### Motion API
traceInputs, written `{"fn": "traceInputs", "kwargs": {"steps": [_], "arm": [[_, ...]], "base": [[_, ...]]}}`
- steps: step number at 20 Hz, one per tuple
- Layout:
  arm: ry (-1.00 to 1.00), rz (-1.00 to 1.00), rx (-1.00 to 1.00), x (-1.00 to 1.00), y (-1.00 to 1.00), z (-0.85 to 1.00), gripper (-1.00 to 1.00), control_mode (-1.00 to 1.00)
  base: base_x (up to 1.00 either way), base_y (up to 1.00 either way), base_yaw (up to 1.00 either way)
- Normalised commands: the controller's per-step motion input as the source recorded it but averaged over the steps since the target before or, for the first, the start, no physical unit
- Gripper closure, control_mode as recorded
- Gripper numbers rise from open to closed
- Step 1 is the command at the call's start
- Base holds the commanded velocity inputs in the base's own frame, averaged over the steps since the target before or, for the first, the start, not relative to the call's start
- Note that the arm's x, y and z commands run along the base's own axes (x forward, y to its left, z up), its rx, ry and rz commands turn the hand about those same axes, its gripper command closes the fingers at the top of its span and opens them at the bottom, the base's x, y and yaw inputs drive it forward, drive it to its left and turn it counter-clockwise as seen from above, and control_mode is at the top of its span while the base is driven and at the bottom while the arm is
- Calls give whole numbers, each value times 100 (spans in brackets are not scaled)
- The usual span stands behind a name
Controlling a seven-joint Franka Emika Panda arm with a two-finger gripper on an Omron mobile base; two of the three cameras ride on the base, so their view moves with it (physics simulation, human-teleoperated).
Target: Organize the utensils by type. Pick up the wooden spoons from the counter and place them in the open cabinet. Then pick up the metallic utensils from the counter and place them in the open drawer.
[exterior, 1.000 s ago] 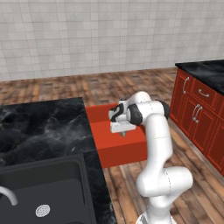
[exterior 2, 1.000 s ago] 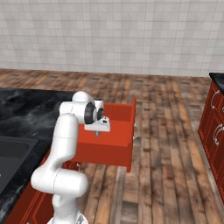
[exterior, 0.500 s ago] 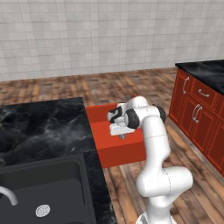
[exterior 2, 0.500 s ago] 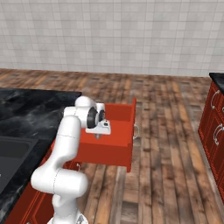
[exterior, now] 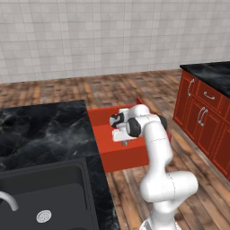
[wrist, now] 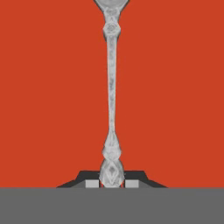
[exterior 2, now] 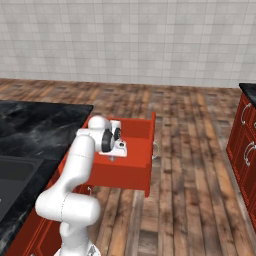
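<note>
Step in hand: second half of the task, by my judgement, placing a metallic utensil in the open drawer [exterior: 117,155].
Arm: bent over from the base, wrist turned down above the drawer, hand inside the drawer's outline in both base views.
Jaws [wrist: 112,183]: nearly closed, pinching the butt end of the silver spoon [wrist: 111,94]; the two fingertips sit tight on either side of the handle's end.
Silver spoon: long ornate handle runs straight away from the hand in the hand view; the bowl is cut off at the top edge. Plain red drawer floor behind its whole length.
Height over floor: cannot tell whether the spoon touches the drawer floor or hangs just above it; no shadow or contact line is readable.
Drawer: pulled fully out from under the black marble table [exterior: 42,130], red walls, silver pull [exterior 2: 155,149] on the front face.
Gripper in base views: hand [exterior 2: 113,158] low over the drawer's middle, near the front half.
Other utensils: no wooden spoons or gold-tinted piece visible on the part of the table in view.
Next move calls for: a small descent if there is a gap, then opening the jaws to let the spoon lie flat, and a straight lift clear of the drawer walls.
Risk: releasing from too high could make the spoon bounce or skid.
</note>
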Motion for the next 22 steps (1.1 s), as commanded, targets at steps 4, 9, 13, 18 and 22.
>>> {"fn": "traceInputs", "kwargs": {"steps": [4,9,13,18,22], "arm": [[8,0,0,2,3,-15,100,-100],[6,0,0,0,8,0,-100,-100],[1,0,0,0,0,15,-100,-100],[1,0,0,0,0,38,-100,-100],[1,0,0,-5,-2,71,-100,-100]], "base": [[0,0,0],[0,0,0],[0,0,0],[0,0,0],[0,0,0]]}}
